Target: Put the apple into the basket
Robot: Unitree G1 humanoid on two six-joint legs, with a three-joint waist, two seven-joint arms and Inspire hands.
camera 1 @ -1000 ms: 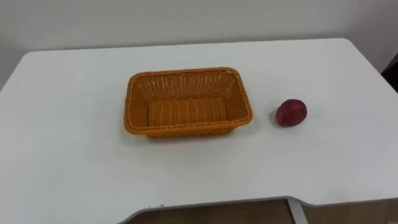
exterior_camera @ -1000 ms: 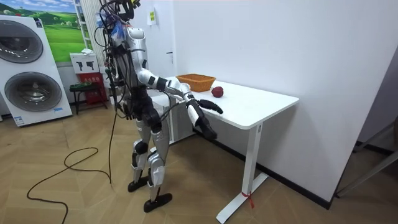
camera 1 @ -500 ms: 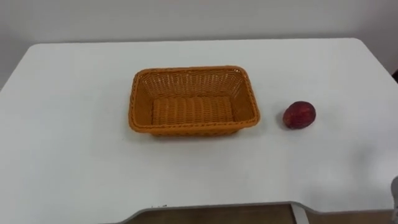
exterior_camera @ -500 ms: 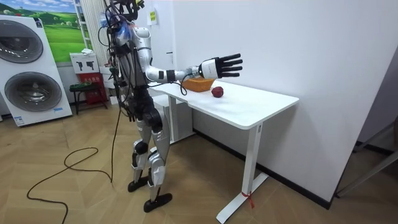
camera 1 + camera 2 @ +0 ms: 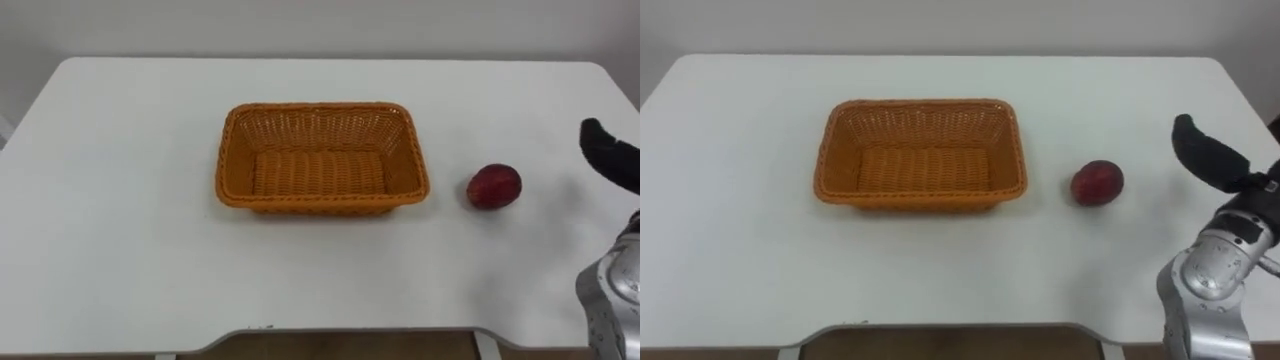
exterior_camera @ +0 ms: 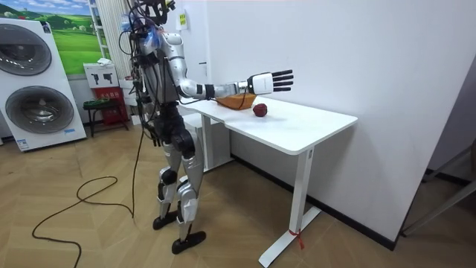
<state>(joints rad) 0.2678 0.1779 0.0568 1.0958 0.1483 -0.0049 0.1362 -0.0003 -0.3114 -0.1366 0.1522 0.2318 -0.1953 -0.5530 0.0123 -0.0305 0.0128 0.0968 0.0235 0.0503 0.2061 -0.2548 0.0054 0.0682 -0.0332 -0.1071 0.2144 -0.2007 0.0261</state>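
Note:
A dark red apple (image 5: 494, 187) (image 5: 1097, 183) (image 6: 259, 110) lies on the white table (image 5: 120, 230), to the right of an empty orange wicker basket (image 5: 322, 158) (image 5: 920, 154) (image 6: 235, 100). My right hand (image 6: 270, 81) (image 5: 1206, 153) (image 5: 609, 156) is raised above the table, right of the apple and apart from it, its fingers spread straight and open. It holds nothing.
I stand at the table's (image 6: 297, 130) long side, near a white wall. Washing machines (image 6: 33, 85) and a small stool (image 6: 100, 108) are behind me at the room view's left. The table's front edge (image 5: 330, 335) is well below the basket.
My right arm rose from below the table's edge to above the table and reached toward the apple. The eye views shifted a little, so basket and apple sit further right.

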